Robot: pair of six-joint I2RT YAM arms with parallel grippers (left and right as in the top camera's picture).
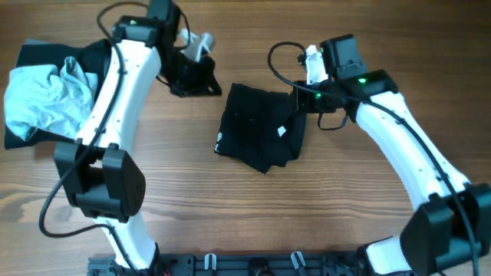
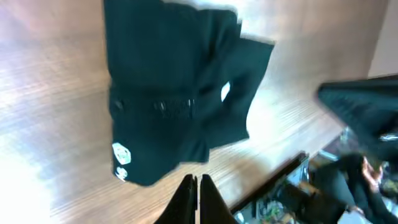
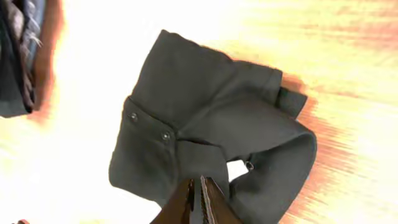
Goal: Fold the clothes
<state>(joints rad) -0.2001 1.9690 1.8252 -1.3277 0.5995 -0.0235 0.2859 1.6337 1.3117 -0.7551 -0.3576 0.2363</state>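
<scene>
The clothes, a black T-shirt [image 1: 259, 126], lie folded into a compact bundle at the table's middle, with a small white tag [image 1: 281, 131] on top and white print [image 1: 219, 140] at the left edge. The T-shirt also shows in the left wrist view [image 2: 180, 81] and the right wrist view [image 3: 199, 118]. My left gripper [image 1: 207, 83] is shut and empty, off the bundle's upper left; its fingers [image 2: 196, 190] hang over bare wood. My right gripper [image 1: 301, 98] is at the bundle's upper right edge; its fingers [image 3: 200, 190] are closed together well above the fabric.
A pile of other clothes, light grey-blue on black [image 1: 46, 96], sits at the far left and shows in the right wrist view [image 3: 15, 50]. A black rail [image 1: 253, 264] runs along the front edge. Bare wooden table [image 1: 253, 207] lies in front of the bundle.
</scene>
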